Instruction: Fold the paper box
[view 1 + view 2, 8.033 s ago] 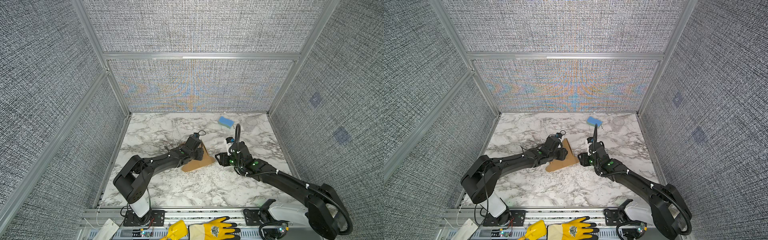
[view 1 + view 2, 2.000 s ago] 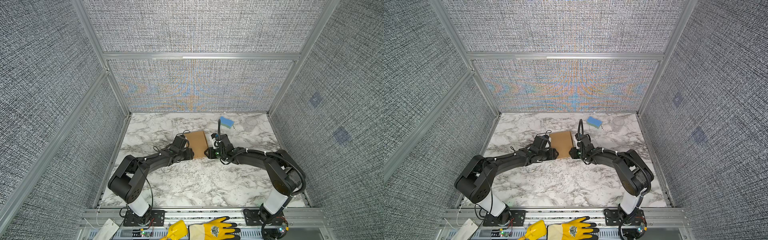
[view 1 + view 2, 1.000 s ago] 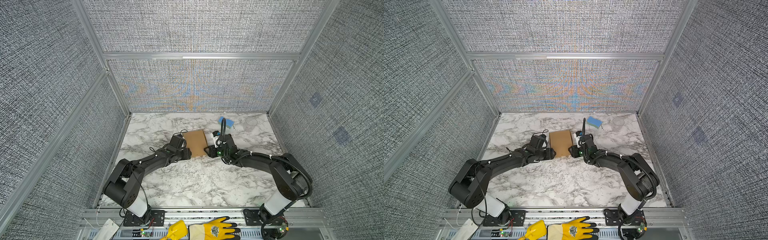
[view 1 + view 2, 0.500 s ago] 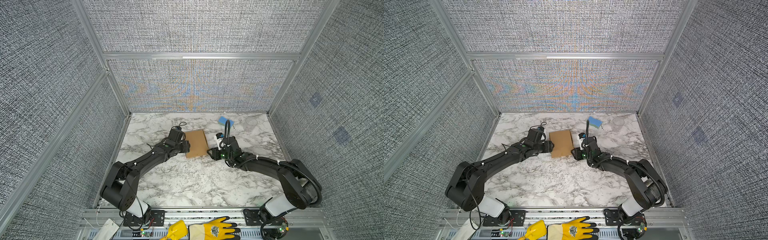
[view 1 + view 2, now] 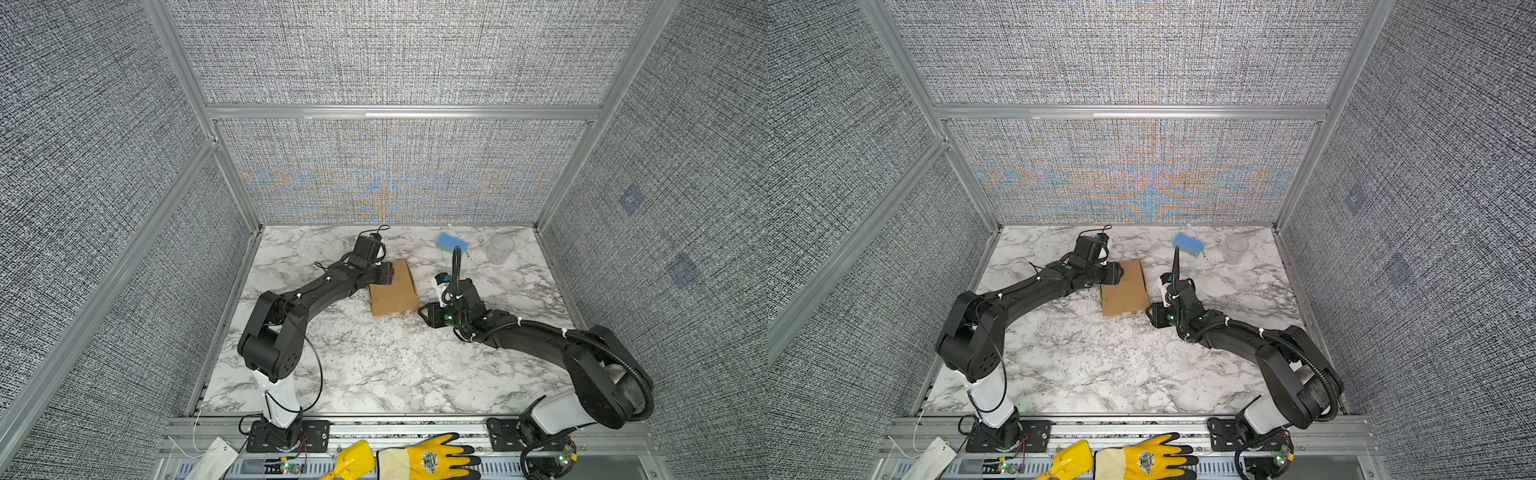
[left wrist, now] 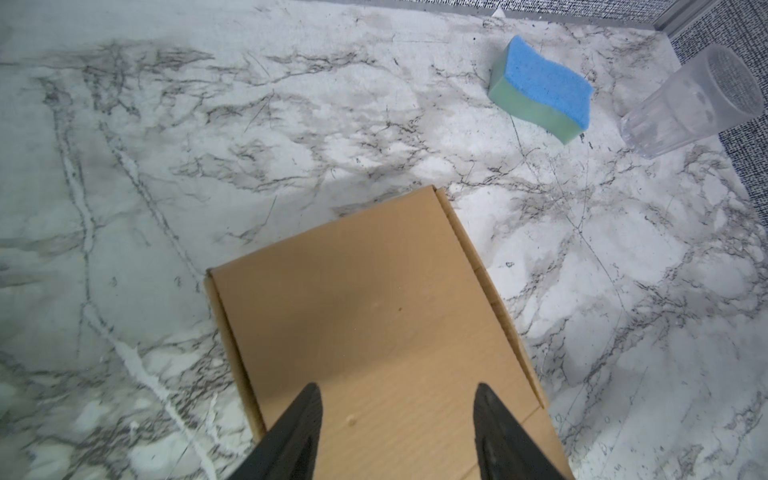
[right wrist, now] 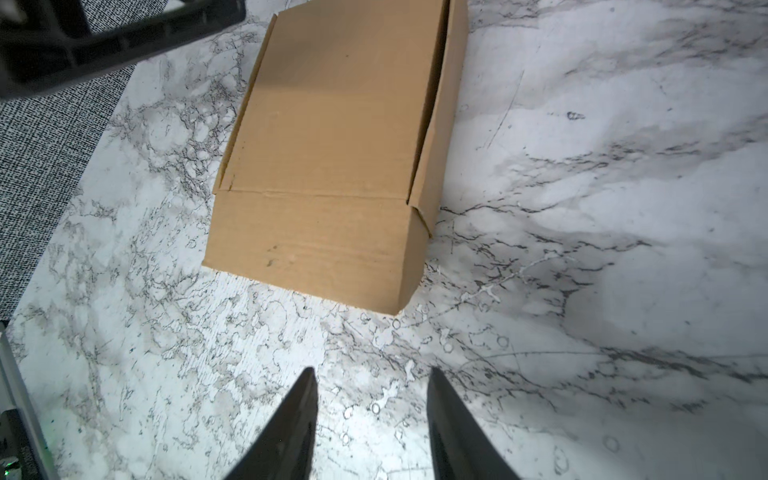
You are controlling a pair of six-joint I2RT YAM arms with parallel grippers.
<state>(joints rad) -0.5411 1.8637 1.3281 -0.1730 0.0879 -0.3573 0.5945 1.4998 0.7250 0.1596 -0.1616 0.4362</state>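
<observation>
The paper box (image 5: 395, 289) (image 5: 1125, 289) is a closed brown cardboard box lying flat on the marble table, lid up. My left gripper (image 5: 384, 274) (image 5: 1115, 274) is over its far left part. In the left wrist view the left gripper (image 6: 397, 388) stands open above the lid of the box (image 6: 374, 311), gripping nothing. My right gripper (image 5: 424, 312) (image 5: 1151, 313) sits just off the box's near right corner. In the right wrist view the right gripper (image 7: 371, 372) is open over bare marble, a short way from the box (image 7: 332, 145).
A blue sponge (image 5: 451, 242) (image 5: 1188, 243) (image 6: 540, 89) and a clear glass (image 5: 500, 249) (image 5: 1236, 245) (image 6: 694, 99) stand at the back right. A yellow glove (image 5: 419, 461) (image 5: 1142, 459) lies on the front rail. Mesh walls close in three sides.
The left arm has swung toward the back, bringing its gripper over the box's far left part. The right gripper has come down a little by the box's near right corner, jaws slightly narrower.
</observation>
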